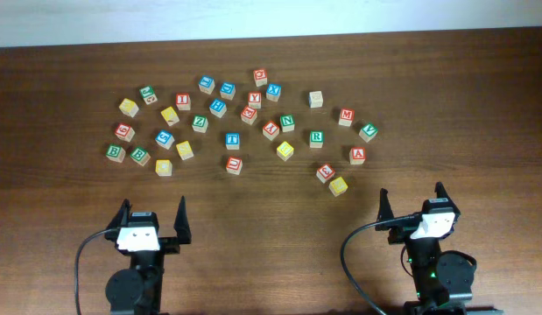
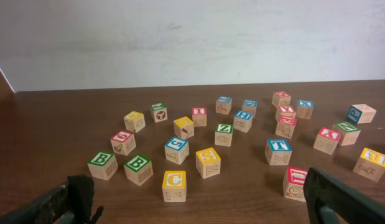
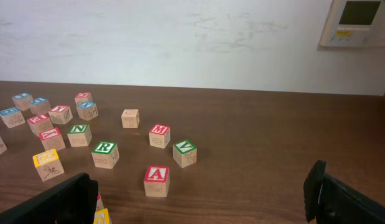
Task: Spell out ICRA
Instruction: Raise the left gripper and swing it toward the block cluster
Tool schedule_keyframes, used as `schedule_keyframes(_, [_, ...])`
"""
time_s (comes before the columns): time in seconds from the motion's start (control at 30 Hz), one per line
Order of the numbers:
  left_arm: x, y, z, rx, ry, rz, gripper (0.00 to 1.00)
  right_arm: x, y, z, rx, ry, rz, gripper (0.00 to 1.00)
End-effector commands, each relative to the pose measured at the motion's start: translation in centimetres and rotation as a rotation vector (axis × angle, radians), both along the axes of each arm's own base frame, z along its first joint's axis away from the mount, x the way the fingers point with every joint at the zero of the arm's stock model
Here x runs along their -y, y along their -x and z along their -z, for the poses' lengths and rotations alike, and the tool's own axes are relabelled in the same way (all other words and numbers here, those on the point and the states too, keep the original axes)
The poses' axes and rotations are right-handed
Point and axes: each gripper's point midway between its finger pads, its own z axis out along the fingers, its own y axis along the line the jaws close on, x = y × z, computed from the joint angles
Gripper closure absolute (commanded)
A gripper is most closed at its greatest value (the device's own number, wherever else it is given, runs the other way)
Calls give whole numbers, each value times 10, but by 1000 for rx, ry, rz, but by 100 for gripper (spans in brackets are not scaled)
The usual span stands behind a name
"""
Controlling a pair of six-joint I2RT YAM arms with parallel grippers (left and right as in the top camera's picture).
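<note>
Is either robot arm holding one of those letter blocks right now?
Nothing is held: the left tool and the right tool both stand open and empty.

Black arms point(image 1: 135, 282), white wrist housings point(image 1: 137, 234), looping black cables point(image 1: 80, 262)

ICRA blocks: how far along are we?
Done: nothing. The I block, C block, R block and A block lie scattered among other blocks, not in a row.
In hand: nothing. The left gripper and right gripper are open and empty, short of the blocks.
Left: all four placements.
</note>
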Motion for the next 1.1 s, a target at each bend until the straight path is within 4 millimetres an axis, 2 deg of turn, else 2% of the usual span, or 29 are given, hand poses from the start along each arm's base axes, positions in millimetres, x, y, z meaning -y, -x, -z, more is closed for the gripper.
schedule_keyframes(0.0, [0,0,2,-6,-15,2,1,3,0,2,-4,-3,17,2])
schedule_keyframes(0.93, [-3,0,-2,9,-17,-11,1,3,0,2,-4,-3,17,2])
schedule_keyframes(0.97, [0,0,-5,21,-14,6,1,3,0,2,-4,-3,17,2])
schedule_keyframes(1.07, [55,8,-8,33,7,328,1,3,0,2,-4,-3,17,2])
